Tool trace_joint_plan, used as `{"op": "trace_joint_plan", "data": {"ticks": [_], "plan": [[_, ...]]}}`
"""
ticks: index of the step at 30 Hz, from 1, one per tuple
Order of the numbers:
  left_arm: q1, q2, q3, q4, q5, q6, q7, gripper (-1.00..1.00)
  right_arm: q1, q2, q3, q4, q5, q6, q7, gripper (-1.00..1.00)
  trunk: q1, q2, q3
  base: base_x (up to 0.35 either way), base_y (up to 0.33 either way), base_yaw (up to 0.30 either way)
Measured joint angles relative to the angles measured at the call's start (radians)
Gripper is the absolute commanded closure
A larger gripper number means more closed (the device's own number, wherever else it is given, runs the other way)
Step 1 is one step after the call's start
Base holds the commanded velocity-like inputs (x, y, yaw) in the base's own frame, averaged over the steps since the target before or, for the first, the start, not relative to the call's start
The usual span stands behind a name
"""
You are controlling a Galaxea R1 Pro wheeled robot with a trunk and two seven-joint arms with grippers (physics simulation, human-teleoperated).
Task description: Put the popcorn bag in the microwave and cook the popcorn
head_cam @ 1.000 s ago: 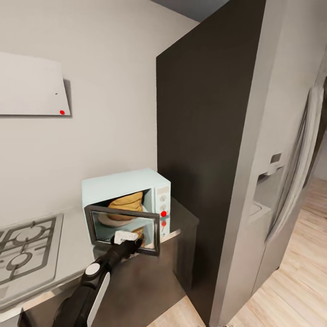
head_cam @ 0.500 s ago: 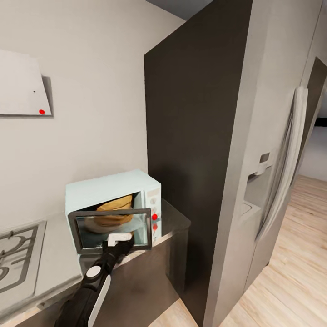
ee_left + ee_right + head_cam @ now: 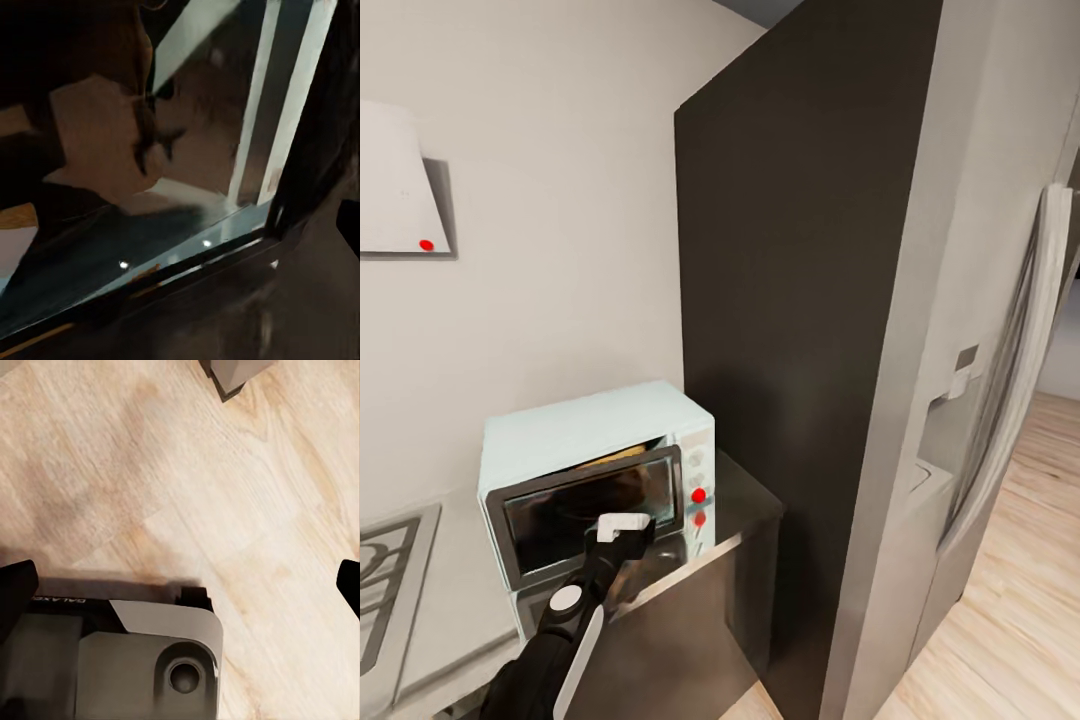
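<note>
The left arm [image 3: 565, 630] is a glossy black tube with a long white panel along its forearm and a round grey-white disc set into a joint. It narrows to a black wrist ending in a white, blocky left gripper [image 3: 622, 525]. In the right wrist view, two black fingertips [image 3: 16, 592] frame a grey base [image 3: 120, 667] with rounded corner, a dark circular recess, and small white lettering on black trim.

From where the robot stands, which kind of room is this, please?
Most likely a home kitchen. A pale-blue microwave sits on a grey countertop above dark cabinets, part of a hob shows at the edge, and a steel fridge stands to the side.
</note>
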State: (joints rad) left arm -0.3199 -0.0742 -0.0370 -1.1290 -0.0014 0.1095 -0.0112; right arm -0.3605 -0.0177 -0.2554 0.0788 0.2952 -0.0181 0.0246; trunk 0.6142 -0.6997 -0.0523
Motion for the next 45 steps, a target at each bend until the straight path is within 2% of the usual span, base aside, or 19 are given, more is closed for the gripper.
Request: {"op": "trace_joint_plan", "data": {"ticks": [24, 31, 45], "plan": [[0.005, 0.0, -0.001, -0.001, 0.002, -0.001, -0.006, -1.0, 0.0, 0.0, 0.0, 0.0, 0.0, 0.0, 0.0, -1.0, 0.0, -0.001, 0.0, 0.071, 0.0, 0.0], [0.0, 0.001, 0.001, 0.001, 0.001, -0.039, 0.0, -1.0, 0.0, 0.0, 0.0, 0.0, 0.0, 0.0, 0.0, -1.0, 0.001, 0.0, 0.0, -0.287, 0.0, 0.0], [0.0, 0.001, 0.001, 0.003, 0.0, -0.045, 0.0, -1.0, 0.0, 0.0, 0.0, 0.0, 0.0, 0.0, -0.001, -1.0, 0.001, 0.0, 0.0, -0.349, 0.0, 0.0]]}}
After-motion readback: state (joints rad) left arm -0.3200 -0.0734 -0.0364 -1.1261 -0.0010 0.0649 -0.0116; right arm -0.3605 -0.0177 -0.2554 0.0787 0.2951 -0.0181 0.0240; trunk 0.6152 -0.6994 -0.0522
